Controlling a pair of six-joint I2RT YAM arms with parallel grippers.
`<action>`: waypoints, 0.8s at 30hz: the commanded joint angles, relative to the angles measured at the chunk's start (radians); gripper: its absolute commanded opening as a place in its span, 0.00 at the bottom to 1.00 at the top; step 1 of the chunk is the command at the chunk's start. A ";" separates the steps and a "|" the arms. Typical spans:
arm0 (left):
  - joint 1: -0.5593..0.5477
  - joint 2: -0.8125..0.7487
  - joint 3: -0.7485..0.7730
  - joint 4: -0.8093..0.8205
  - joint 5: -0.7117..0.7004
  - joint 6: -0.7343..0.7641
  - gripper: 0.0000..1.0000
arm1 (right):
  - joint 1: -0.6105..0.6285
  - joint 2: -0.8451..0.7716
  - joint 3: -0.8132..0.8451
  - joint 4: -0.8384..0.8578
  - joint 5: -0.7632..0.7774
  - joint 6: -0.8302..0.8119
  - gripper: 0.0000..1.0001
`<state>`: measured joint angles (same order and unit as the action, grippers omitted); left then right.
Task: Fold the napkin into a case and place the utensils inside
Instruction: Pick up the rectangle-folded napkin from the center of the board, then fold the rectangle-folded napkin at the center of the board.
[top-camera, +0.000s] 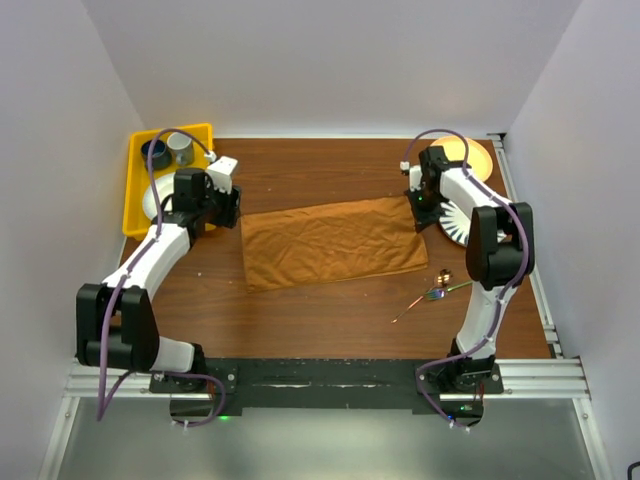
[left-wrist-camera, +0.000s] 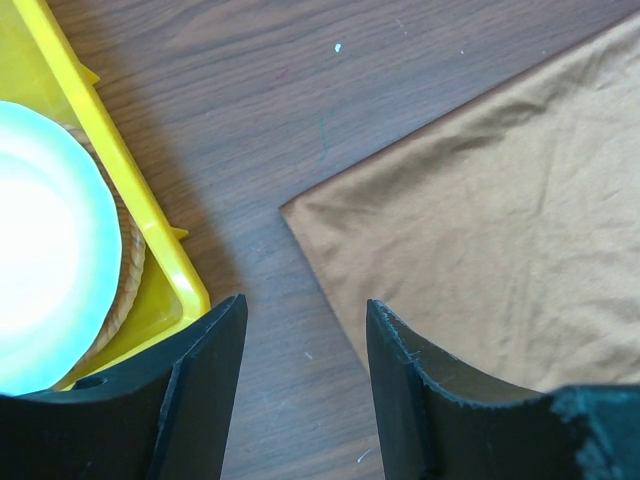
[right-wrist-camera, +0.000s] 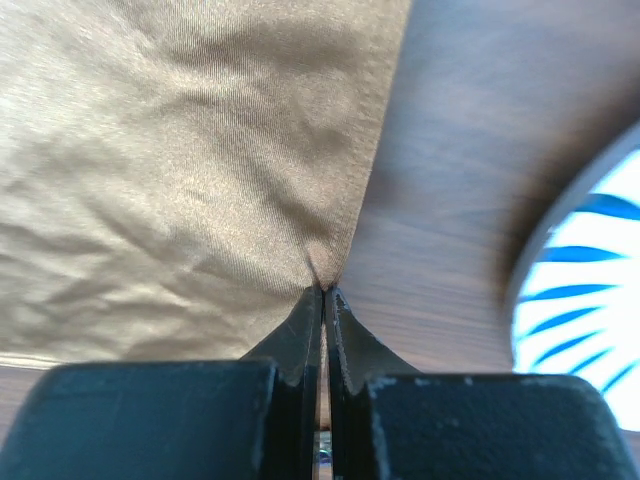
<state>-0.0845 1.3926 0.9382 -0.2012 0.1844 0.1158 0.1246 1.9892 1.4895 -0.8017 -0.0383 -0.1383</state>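
Rust-brown napkin (top-camera: 332, 243), edge pinched in clenched right fingers (right-wrist-camera: 296, 340), left fingers (left-wrist-camera: 200, 395) parted, empty, near its corner

The wooden tabletop (top-camera: 320, 310) carries the napkin (top-camera: 330, 243). A yellow tray (top-camera: 130, 200) lies left of it, a striped plate (top-camera: 453, 228) right, utensils (top-camera: 435, 292) near-right.

High rear overview, wrist cameras close, seemingly downward, sharing napkin (top-camera: 333, 243)

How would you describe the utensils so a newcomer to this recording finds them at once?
Start at the wooden table and find the rust-brown napkin in its middle. Just off its near right corner, on bare wood, lie the utensils: the only thin, shiny, green-copper pieces there.
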 joint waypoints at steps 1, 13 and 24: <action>0.015 0.016 0.016 0.040 0.029 0.004 0.56 | -0.006 -0.062 0.061 -0.057 -0.023 -0.029 0.00; 0.075 0.054 0.063 -0.047 0.128 0.045 0.76 | 0.236 -0.098 0.112 -0.054 -0.366 0.057 0.00; 0.192 0.068 0.086 -0.086 0.204 0.056 0.77 | 0.526 0.236 0.428 0.064 -0.338 0.221 0.00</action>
<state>0.0811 1.4624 0.9920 -0.2798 0.3424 0.1501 0.5915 2.1452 1.7939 -0.7841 -0.3851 0.0036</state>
